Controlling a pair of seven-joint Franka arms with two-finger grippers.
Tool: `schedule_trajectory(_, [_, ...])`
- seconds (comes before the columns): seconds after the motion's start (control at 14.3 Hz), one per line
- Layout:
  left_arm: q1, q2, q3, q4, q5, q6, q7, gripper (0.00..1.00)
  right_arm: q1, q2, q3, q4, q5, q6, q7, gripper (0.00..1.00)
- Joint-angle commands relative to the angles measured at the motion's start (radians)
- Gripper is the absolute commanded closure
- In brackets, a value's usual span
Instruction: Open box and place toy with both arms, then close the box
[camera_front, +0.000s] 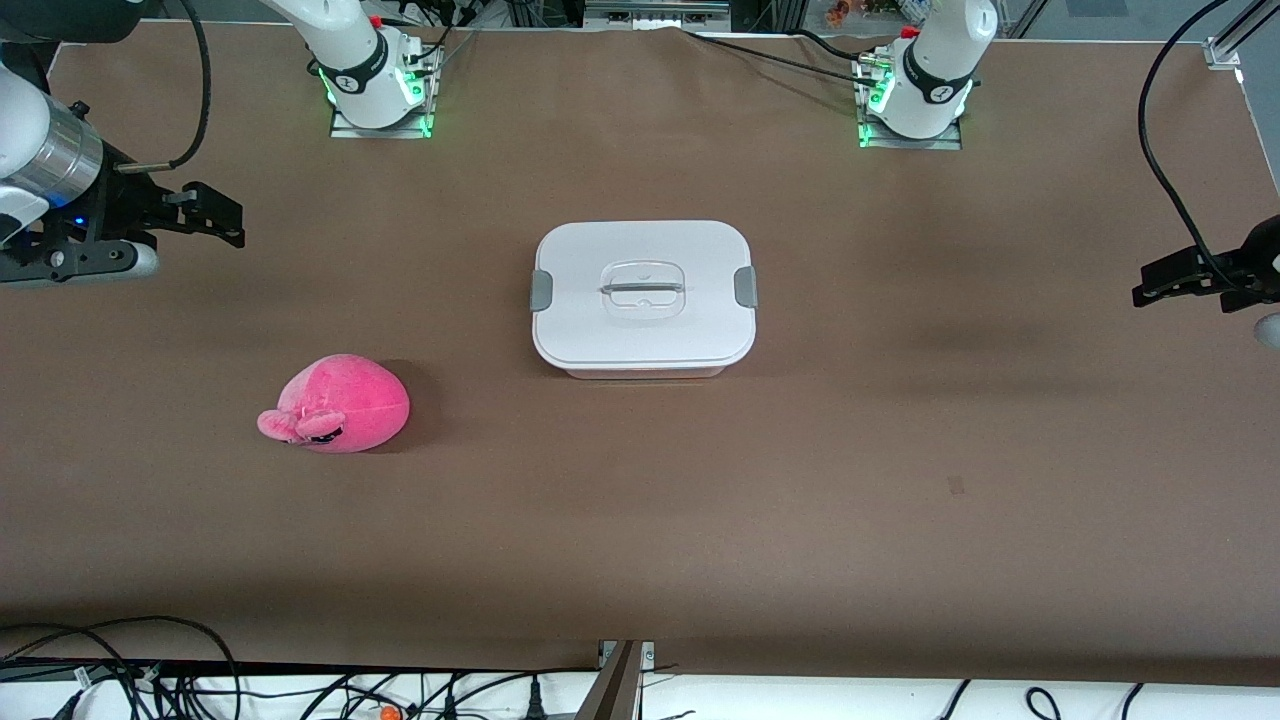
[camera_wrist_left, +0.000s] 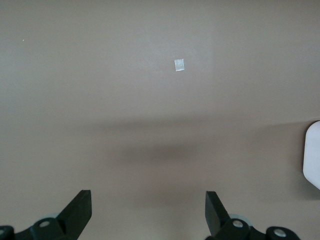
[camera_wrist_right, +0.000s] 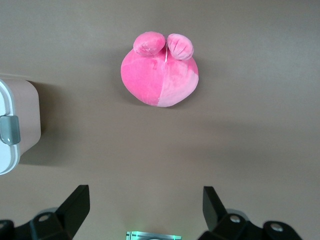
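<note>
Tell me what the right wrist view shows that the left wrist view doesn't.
Only the right wrist view shows the pink plush toy lying on the table, and a grey clip on the box's side. Its open right pincer hangs over bare table, holding nothing. Only the left wrist view shows a small pale square mark on the table. Both share the brown table, a slice of the white-lidded box at the frame's edge, and an open, empty pincer; the left pincer holds nothing either.

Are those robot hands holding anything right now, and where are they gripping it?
Nothing. Both the left end effector and right end effector hang open over bare table; the plush toy and lidded box lie untouched.
</note>
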Motion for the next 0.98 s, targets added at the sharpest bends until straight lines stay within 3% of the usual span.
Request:
schedule_trajectory(0.0, [0.003, 0.014, -0.001, 0.030, 0.008, -0.008, -0.003, 0.00, 0.002, 0.008, -0.004, 0.024, -0.001, -0.022, -0.013, 0.00])
schedule_trajectory(0.56, [-0.026, 0.023, -0.015, 0.032, 0.008, -0.011, -0.006, 0.00, 0.002, 0.008, -0.004, 0.024, -0.001, -0.022, -0.013, 0.00])
schedule_trajectory(0.91, [-0.164, 0.025, -0.057, 0.029, -0.034, -0.013, -0.003, 0.00, 0.002, 0.008, -0.004, 0.024, -0.001, -0.022, -0.013, 0.00])
